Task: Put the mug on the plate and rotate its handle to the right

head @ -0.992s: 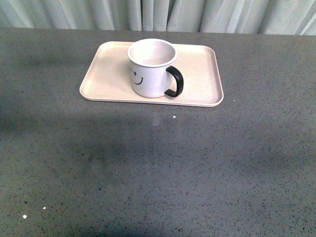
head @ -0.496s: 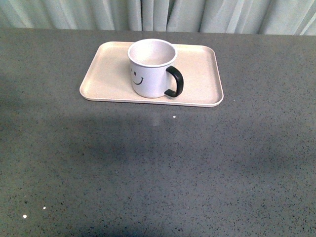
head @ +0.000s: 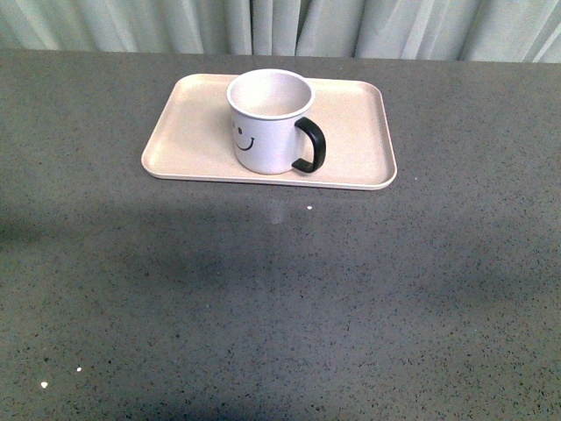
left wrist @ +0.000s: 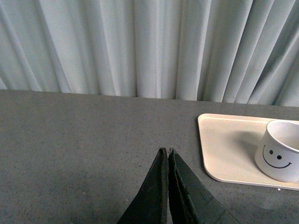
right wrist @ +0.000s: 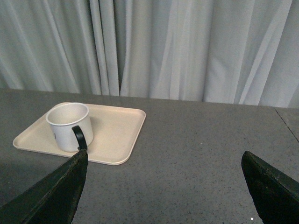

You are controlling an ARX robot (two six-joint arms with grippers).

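Grey speckled stone forms the bench [head: 280,298], which runs back to a pale pleated curtain [head: 280,26] along its far edge.

Task items, front view:
- The plate [head: 351,132] lies flat on the far half of the bench, long side across the view.
- The mug [head: 270,123] stands upright on the plate, near the middle of its length and close to the near rim. It is open end up, and nothing can be made out inside it.
- The handle [head: 314,145] points to the robot's right, turned slightly toward the near edge of the bench.
- The smiley print [head: 243,138] sits on the near-left face of the mug, partly wrapped out of sight.

Left end effector [left wrist: 167,151]: the two dark fingers are pressed together along their length, with nothing between them. It hangs over bare bench, well apart from the plate, which shows to one side of the wrist view with the smiling mug on it.

Right end effector [right wrist: 164,156]: the fingers [right wrist: 70,186] are spread wide, with only bare bench between them. It is clear of the plate and the mug; in this wrist view one fingertip lines up just under the handle but does not touch it
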